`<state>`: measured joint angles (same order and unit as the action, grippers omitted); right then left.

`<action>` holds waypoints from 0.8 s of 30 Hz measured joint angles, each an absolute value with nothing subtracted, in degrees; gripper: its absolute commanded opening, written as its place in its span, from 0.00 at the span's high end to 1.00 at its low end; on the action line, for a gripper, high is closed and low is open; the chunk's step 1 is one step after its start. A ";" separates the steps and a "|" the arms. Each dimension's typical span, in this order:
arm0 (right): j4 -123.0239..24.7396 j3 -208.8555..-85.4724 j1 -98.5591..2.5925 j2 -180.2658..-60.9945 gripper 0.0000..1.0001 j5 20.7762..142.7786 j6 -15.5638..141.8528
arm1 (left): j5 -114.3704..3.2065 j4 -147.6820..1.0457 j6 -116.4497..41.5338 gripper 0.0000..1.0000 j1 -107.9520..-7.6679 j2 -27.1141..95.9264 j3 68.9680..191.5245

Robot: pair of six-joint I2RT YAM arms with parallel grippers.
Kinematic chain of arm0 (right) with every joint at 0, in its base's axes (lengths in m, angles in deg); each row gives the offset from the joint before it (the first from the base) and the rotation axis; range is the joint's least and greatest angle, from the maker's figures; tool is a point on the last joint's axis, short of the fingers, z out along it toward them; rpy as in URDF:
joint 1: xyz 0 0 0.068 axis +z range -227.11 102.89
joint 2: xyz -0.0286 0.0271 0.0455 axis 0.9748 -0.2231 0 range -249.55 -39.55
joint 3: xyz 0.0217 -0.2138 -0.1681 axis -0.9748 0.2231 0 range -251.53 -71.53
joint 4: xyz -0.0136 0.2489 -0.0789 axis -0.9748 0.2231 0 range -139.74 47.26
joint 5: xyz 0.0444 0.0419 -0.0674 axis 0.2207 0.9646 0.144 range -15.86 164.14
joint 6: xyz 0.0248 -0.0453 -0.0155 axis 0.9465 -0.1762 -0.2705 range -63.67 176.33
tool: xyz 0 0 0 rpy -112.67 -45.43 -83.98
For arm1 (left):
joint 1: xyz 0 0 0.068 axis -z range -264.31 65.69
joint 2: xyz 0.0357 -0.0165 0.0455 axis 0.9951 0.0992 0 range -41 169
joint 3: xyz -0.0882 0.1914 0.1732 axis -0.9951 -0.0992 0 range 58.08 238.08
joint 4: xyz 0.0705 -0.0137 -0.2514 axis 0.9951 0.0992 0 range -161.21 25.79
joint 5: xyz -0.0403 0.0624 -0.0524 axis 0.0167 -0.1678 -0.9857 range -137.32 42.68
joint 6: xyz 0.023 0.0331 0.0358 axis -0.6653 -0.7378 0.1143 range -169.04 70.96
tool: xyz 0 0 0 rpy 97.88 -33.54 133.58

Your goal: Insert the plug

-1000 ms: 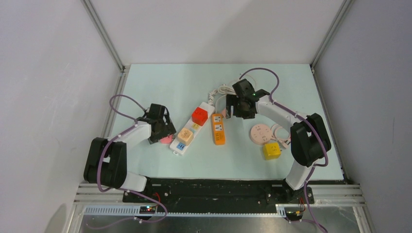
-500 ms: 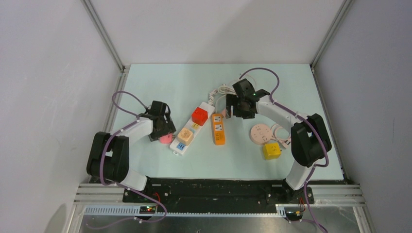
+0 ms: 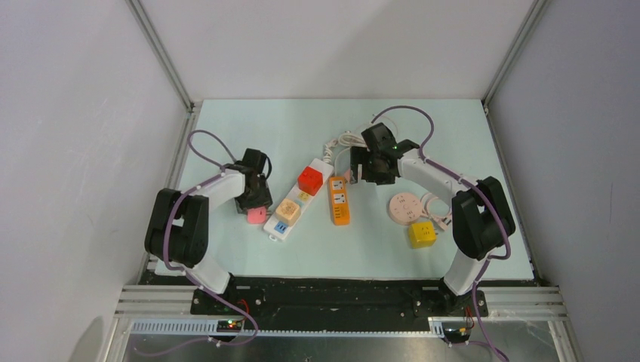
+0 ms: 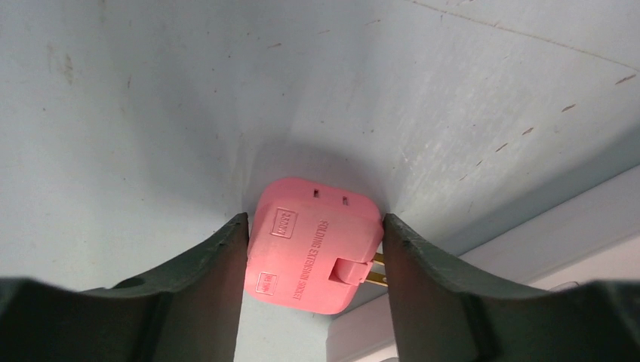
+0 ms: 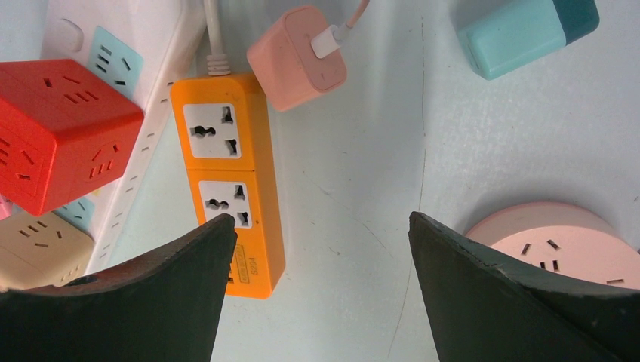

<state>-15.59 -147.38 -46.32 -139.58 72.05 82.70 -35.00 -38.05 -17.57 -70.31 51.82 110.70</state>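
Observation:
My left gripper [image 4: 315,220] is shut on a pink folding plug adapter [image 4: 313,253]; both fingers press its sides and its brass prongs stick out toward the right finger. In the top view the left gripper [image 3: 255,197] holds the pink adapter [image 3: 256,216] just left of the white power strip [image 3: 298,202]. My right gripper [image 5: 321,219] is open and empty above bare table, between the orange power strip [image 5: 230,188] and a pink round socket [image 5: 555,241]. In the top view the right gripper [image 3: 370,172] sits behind the orange power strip [image 3: 339,200].
The white strip carries a red cube [image 3: 310,179] and a beige cube [image 3: 287,210]. The pink round socket [image 3: 405,206] and a yellow cube [image 3: 422,234] lie at the right. A pink charger [image 5: 296,58] and a teal block [image 5: 521,34] lie beyond the right gripper.
My left arm has swung its elbow forward and its gripper has shifted slightly right, with the pink adapter still between the fingers. The right arm has not moved.

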 measured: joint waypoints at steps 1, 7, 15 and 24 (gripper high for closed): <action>-15.78 -147.36 -46.30 -139.49 0.11 72.07 82.70 | -34.94 -37.70 -17.73 0.48 -70.29 51.84 110.81; -16.96 -147.30 -46.15 -137.72 0.11 73.80 82.66 | -33.93 -35.86 -18.08 0.50 -70.18 49.61 111.13; -20.29 -147.30 -45.82 -134.42 0.08 79.72 82.11 | -34.22 -34.94 -18.08 0.50 -69.98 41.02 115.64; -27.13 -147.25 -41.87 -128.37 0.09 91.04 80.14 | -40.10 -33.24 -15.89 0.49 -69.41 38.44 126.92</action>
<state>-27.13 -147.25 -41.87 -128.37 91.04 80.14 -40.10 -33.24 -15.89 -69.41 38.44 126.92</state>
